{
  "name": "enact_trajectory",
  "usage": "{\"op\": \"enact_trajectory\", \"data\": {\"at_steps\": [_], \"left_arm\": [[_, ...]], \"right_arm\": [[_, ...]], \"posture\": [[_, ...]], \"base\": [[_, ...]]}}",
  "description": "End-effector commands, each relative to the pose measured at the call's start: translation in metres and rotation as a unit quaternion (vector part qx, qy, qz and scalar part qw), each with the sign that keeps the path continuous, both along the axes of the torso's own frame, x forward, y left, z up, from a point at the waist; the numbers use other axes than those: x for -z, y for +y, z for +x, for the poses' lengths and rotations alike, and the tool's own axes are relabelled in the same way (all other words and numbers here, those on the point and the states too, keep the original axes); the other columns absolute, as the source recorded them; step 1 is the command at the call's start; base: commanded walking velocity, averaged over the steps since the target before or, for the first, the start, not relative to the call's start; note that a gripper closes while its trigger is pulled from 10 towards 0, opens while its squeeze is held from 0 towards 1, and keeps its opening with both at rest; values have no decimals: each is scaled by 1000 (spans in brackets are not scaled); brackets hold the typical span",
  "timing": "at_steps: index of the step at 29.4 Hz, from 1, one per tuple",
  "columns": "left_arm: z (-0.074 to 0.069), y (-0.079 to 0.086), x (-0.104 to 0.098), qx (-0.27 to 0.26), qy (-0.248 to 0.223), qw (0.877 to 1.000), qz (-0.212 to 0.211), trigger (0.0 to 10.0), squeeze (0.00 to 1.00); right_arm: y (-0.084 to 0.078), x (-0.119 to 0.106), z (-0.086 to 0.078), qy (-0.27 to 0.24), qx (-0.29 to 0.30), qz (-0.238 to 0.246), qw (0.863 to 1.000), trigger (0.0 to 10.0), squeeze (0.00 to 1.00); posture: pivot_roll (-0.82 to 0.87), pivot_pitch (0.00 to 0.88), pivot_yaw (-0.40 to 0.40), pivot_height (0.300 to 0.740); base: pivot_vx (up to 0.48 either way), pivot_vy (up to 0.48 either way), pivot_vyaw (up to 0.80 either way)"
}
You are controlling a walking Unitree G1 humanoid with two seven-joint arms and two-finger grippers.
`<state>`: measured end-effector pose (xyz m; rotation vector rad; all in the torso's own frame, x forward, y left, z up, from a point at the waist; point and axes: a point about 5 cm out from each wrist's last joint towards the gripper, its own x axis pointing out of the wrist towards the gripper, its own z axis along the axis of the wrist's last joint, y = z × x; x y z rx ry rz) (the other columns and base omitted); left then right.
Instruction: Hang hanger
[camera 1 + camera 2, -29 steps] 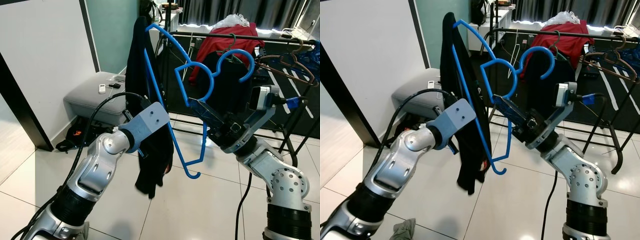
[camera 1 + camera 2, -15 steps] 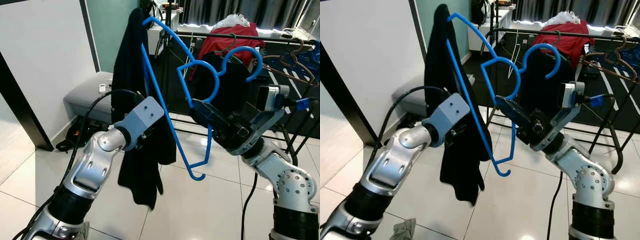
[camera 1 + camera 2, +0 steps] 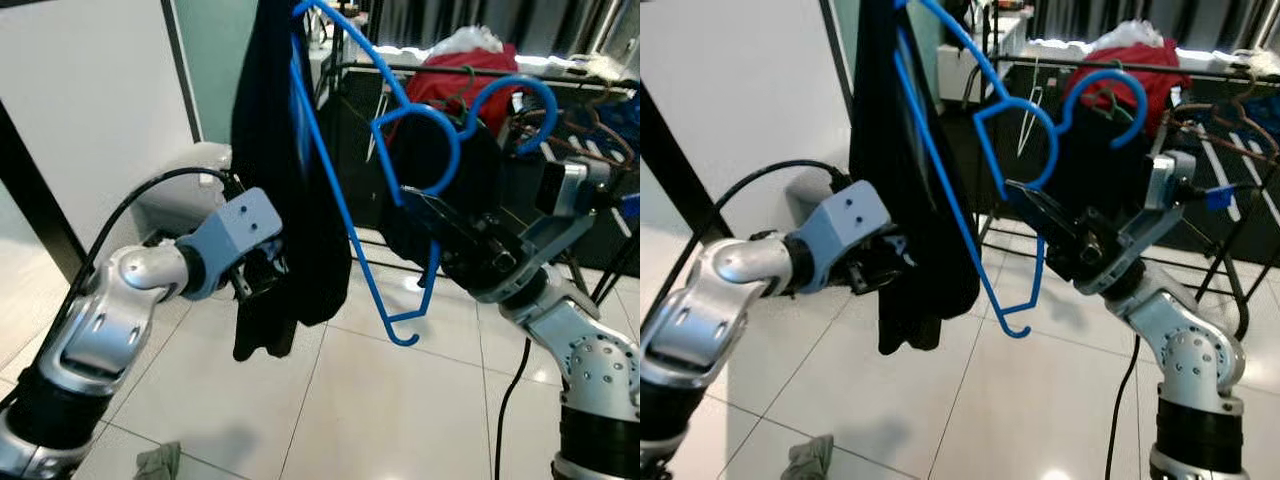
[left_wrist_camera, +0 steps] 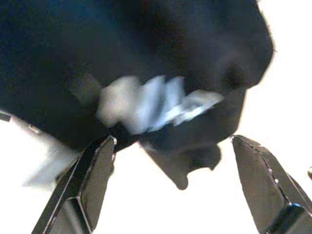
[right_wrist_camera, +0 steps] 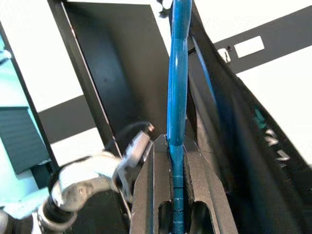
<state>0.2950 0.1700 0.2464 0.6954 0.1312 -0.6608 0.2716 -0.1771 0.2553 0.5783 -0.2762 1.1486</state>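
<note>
Bright daylight from far windows, glossy floor glare, slight motion blur, left wrist view overexposed and smeared

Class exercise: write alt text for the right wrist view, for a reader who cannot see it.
The right hand is shut on a blue hanger that runs straight away from the camera. A black garment hangs beside it, and the left arm shows lower down.

No text, label or number is readable.
</note>
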Motion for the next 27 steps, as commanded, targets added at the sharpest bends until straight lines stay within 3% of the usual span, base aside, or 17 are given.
{"op": "enact_trajectory", "data": {"at_steps": [1, 2, 3, 7, 15, 16, 19, 22, 23, 24, 25, 27], "left_arm": [[-1, 15, -20, -22, -26, 999, -25, 10000, 357], [0, 16, -23, -25, -34, 999, -33, 10000, 357], [1, 18, -30, -33, -47, 997, -49, 10000, 12], [4, 19, -44, -49, -81, 992, -86, 10000, 0], [3, 15, -48, -43, -86, 990, -106, 10000, 0], [0, 12, -60, -24, -94, 981, -170, 10000, 0], [-1, 12, -64, -18, -97, 976, -193, 10000, 0], [-4, 11, -78, 11, -100, 954, -282, 10000, 0], [-4, 11, -78, 11, -100, 954, -282, 10000, 0], [-7, 11, -82, 29, -99, 944, -314, 10000, 0], [-7, 11, -82, 29, -99, 944, -314, 10000, 0], [-10, 12, -86, 55, -98, 929, -353, 10000, 0]], "right_arm": [[-2, -7, -3, -28, -6, 2, 1000, 10000, 0], [-2, -7, -3, -28, -7, 0, 1000, 10000, 0], [-2, -7, -3, -28, -8, -2, 1000, 10000, 0], [-1, -6, -4, -29, -12, -3, 1000, 10000, 0], [-1, -6, -5, -31, -15, -3, 999, 10000, 0], [-1, -6, -6, -33, -20, -6, 999, 10000, 0], [-1, -6, -7, -33, -22, -7, 999, 10000, 0], [0, -6, -8, -35, -29, -9, 999, 10000, 0], [0, -6, -8, -35, -29, -9, 999, 10000, 0], [0, -6, -8, -35, -31, -9, 999, 10000, 0], [0, -6, -8, -35, -31, -9, 999, 10000, 0], [0, -5, -9, -35, -35, -9, 999, 10000, 0]], "posture": [[25, 0, -1, 740], [24, 0, -3, 740], [23, 0, -3, 740], [21, 0, -3, 740], [18, 0, -2, 740], [18, 0, -1, 740], [18, 0, -1, 740], [17, 0, 0, 740], [17, 0, 0, 740], [17, 0, 0, 740], [17, 0, 0, 740], [16, 0, 1, 740]], "base": [[0, 0, 0], [0, 0, 0], [0, 0, 0], [0, 0, 0], [0, 0, 0], [0, 0, 0], [0, 0, 0], [0, 0, 0], [0, 0, 0], [0, 0, 0], [0, 0, 0], [0, 0, 0]]}}
